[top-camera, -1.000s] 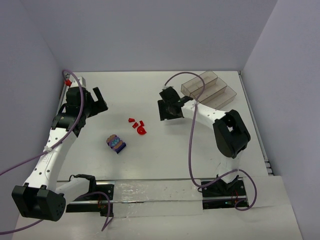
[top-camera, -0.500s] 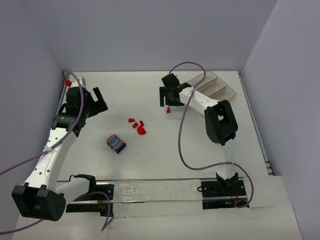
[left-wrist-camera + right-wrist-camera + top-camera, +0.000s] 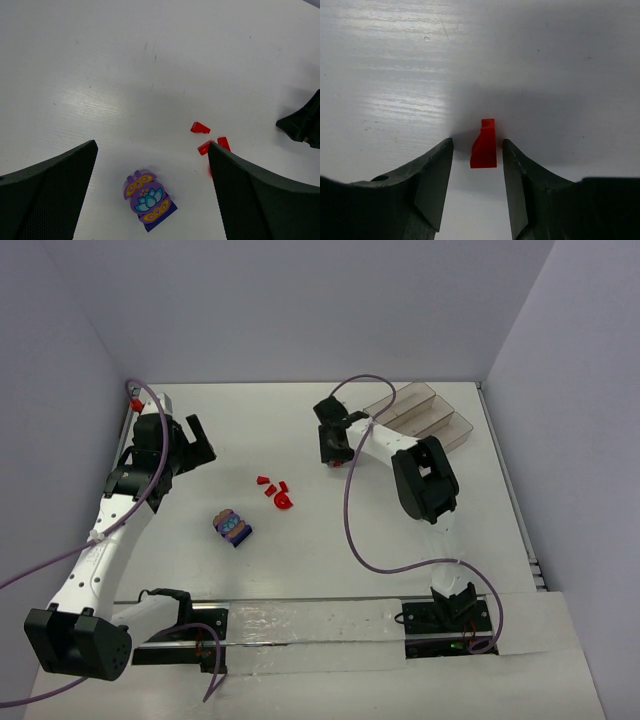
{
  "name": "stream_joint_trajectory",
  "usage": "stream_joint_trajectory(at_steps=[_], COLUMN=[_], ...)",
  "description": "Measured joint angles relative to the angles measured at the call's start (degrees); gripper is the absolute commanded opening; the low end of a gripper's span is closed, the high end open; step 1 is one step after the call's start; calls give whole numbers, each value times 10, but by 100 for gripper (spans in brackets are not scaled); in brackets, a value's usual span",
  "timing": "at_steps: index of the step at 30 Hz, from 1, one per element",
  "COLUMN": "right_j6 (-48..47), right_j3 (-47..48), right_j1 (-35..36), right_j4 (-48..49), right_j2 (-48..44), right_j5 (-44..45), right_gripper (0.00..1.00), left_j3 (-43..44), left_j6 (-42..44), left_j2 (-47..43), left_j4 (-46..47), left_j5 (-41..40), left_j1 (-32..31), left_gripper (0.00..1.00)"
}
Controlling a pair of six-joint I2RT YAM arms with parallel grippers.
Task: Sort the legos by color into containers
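A: What does the lone red brick (image 3: 484, 144) look like?

B: Tiny, bright red and wedge-like, with a narrower stepped top and a wider base. It is far smaller than the fingers beside it.

A: Where is it?

B: On the white table (image 3: 330, 540), directly between the fingers of the right tool (image 3: 476, 144). The tool is spread apart. A strip of table shows on the left side and a thinner one on the right, so nothing is clamped.

A: And from above?

B: The brick (image 3: 339, 460) sits just beneath the right tool (image 3: 333, 445), a little left of the smoky clear tray (image 3: 455, 425). I see nothing in the tray's three compartments.

A: The other pieces?

B: A small group of red bricks (image 3: 274, 490) lies near the middle of the table. The purple clump (image 3: 233, 527), printed with a blue flower and tan bands, is just below and to their left.

A: The left arm?

B: The left tool (image 3: 195, 440) hangs well apart from them, its fingers wide open and holding nothing. Its wrist camera looks down on the purple clump (image 3: 147, 200) and red bricks (image 3: 207, 140).
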Motion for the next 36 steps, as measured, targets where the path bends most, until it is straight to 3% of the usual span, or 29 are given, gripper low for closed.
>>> stream_joint_trajectory(at_steps=[1, 3, 4, 6, 8, 20, 27, 36], right_j6=[1, 2, 2, 3, 0, -3, 19, 47], right_j3=[0, 0, 0, 0, 0, 35, 50, 85], right_j1=[1, 2, 2, 2, 2, -11, -95, -201], right_j4=[0, 1, 1, 1, 0, -22, -19, -18], right_j2=[0, 0, 0, 0, -1, -82, -139, -111], right_j5=[0, 0, -1, 0, -2, -12, -14, -2], right_gripper=[43, 23, 21, 8, 3, 3, 4, 4], left_j3=[0, 0, 0, 0, 0, -1, -4, -4], left_j6=[0, 0, 0, 0, 0, 0, 0, 4], left_j2=[0, 0, 0, 0, 0, 0, -1, 0], left_j4=[0, 0, 0, 0, 0, 0, -2, -3], left_j5=[0, -2, -2, -3, -3, -6, -9, -15], left_j1=[0, 0, 0, 0, 0, 0, 0, 0], left_gripper=[99, 99, 99, 99, 99, 99, 99, 99])
